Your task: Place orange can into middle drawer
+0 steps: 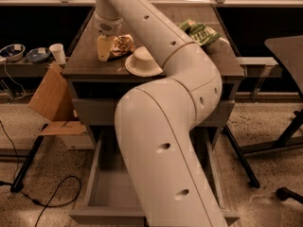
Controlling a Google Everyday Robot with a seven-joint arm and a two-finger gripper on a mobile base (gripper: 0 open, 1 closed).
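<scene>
Jaws at orange can [122, 45] on table [84, 56], beside bowl [142, 61].

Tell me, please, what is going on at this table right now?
The robot's arm reaches across the table, with its gripper down on the tabletop right beside the can, which lies next to the white bowl. The drawer below stands pulled open, and the can is not yet in it.
</scene>
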